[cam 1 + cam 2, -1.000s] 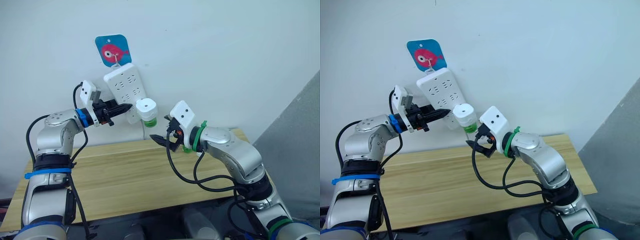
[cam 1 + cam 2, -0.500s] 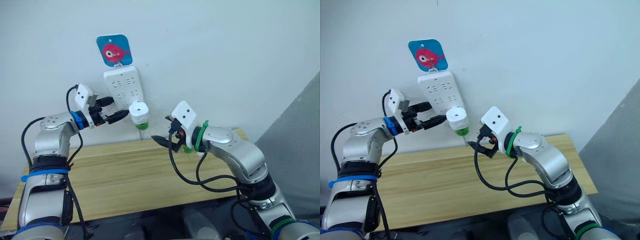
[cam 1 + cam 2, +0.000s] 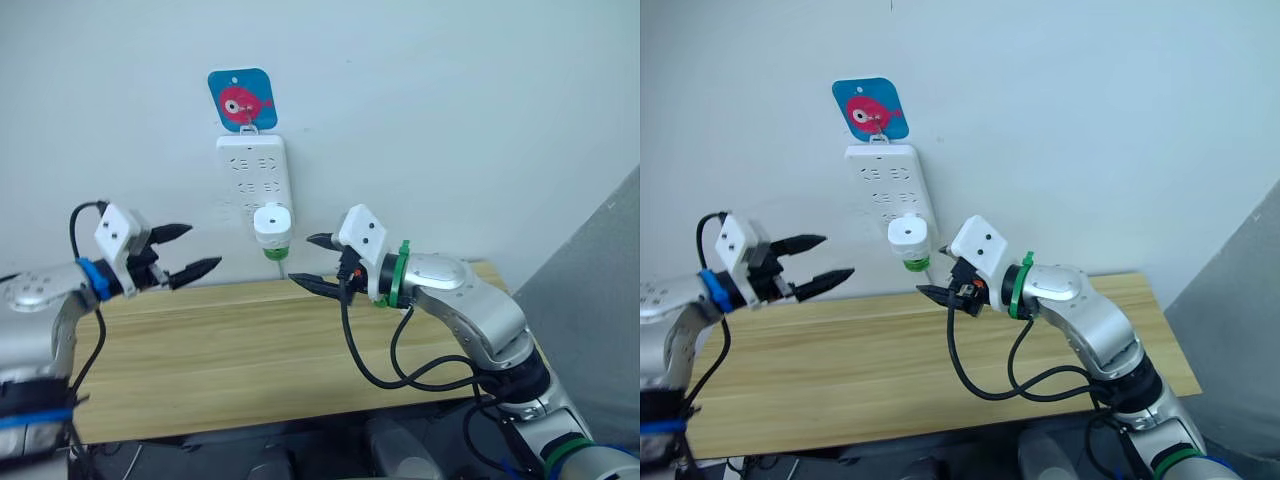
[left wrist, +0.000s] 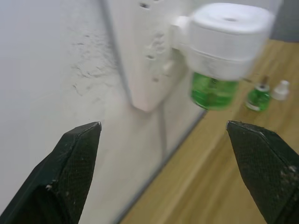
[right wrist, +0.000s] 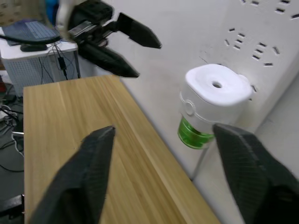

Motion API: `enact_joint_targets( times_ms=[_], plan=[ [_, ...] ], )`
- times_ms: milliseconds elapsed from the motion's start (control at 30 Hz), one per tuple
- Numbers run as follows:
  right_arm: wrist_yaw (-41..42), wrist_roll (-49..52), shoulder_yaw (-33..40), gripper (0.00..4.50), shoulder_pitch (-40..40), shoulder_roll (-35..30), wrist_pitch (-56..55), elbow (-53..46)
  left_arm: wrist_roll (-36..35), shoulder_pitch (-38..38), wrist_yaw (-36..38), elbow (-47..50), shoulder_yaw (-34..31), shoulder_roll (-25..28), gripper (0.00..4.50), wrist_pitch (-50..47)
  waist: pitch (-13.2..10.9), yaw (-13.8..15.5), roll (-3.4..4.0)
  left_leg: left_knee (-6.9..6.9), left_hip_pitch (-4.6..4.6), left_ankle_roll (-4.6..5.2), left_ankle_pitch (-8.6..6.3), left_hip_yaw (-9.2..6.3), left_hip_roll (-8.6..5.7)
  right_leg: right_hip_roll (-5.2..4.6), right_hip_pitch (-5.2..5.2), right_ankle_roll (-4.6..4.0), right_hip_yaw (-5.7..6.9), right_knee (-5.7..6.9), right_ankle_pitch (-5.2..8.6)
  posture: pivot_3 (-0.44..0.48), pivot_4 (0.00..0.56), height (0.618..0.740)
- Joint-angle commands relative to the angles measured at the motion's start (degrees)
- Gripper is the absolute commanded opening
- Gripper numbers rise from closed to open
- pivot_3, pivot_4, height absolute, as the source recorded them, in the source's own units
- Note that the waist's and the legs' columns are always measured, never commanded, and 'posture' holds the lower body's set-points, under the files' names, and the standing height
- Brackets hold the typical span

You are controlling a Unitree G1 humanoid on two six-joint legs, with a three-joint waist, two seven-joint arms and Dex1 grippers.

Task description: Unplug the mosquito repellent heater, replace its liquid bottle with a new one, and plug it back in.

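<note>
The white mosquito repellent heater (image 3: 271, 222) sits plugged into the lower part of the white power strip (image 3: 253, 175) on the wall. A green liquid bottle (image 3: 274, 251) hangs under it. My left gripper (image 3: 203, 246) is open and empty, well to the left of the heater and above the table. My right gripper (image 3: 313, 263) is open just right of the heater, with nothing between its fingers (image 5: 93, 172). The right wrist view looks at the heater (image 5: 215, 95) from close by. A second small green bottle (image 4: 258, 95) stands on the table beside a white cap (image 4: 281, 88).
The power strip hangs from a blue fish-print hook card (image 3: 243, 99), its cable dropping behind the wooden table (image 3: 230, 350). A grey panel (image 3: 600, 300) stands at the right. A laptop on a small unit (image 5: 28, 32) is off the table's far end.
My left gripper let go of the heater, opened wide and drew back to the left. The power strip swung back to hang straight. My right gripper rose toward the heater, its fingers closer together.
</note>
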State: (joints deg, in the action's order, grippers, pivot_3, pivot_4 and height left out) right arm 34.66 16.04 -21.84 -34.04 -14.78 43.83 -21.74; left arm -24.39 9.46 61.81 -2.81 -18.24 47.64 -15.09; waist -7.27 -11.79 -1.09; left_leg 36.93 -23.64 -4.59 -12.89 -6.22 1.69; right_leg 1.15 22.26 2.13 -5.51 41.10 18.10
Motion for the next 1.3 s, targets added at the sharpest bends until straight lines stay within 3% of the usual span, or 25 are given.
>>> enact_joint_targets(
  times_ms=[33,200,233,567,1300],
  plan=[
    [-1.67,-2.17,-1.03,2.03,-1.7,2.34,-2.9,2.96,-3.55,-6.54,-2.0,12.12,-2.49,-1.41,4.5,-2.36,0.0,0.94,0.0,0.01,0.0,0.0,0.0,0.01,-0.02,0.0,0.0,0.0,-0.01,0.0,0.0,-0.06,0.073,0.71],
    [-3.98,-4.76,-2.16,0.19,-3.19,6.29,-4.86,7.79,-4.74,-11.42,-5.18,19.08,-1.12,-4.63,4.5,-3.83,0.01,3.54,-0.02,0.05,0.1,-0.02,0.01,-0.01,-0.12,0.1,-0.09,0.01,0.05,0.02,0.0,-0.06,0.07,0.71],
    [-4.71,-5.45,-2.19,0.05,-3.48,7.18,-5.34,8.88,-4.73,-11.62,-5.52,19.68,-0.6,-5.13,4.5,-3.86,0.02,3.84,-0.03,0.05,0.12,-0.02,0.01,0.01,-0.13,0.13,-0.1,0.01,0.04,0.01,0.01,-0.061,0.07,0.71],
    [-8.85,-9.59,-0.55,0.05,-4.67,10.39,-7.46,14.86,-4.83,-9.3,-5.91,18.7,1.61,-5.9,4.5,-3.93,0.03,3.85,-0.05,-0.01,0.18,-0.03,0.01,0.08,-0.14,0.24,-0.11,-0.07,0.03,0.0,-0.03,-0.072,0.063,0.71],
    [-10.59,-10.67,0.65,0.05,-4.12,12.83,-5.94,15.79,-4.37,-6.15,-5.16,17.0,2.82,-5.52,4.5,-4.39,0.03,3.66,-0.05,-0.01,0.2,-0.03,0.01,0.08,-0.08,0.48,-0.1,-0.11,0.0,0.01,-0.03,-0.085,0.062,0.71]
  ],
)
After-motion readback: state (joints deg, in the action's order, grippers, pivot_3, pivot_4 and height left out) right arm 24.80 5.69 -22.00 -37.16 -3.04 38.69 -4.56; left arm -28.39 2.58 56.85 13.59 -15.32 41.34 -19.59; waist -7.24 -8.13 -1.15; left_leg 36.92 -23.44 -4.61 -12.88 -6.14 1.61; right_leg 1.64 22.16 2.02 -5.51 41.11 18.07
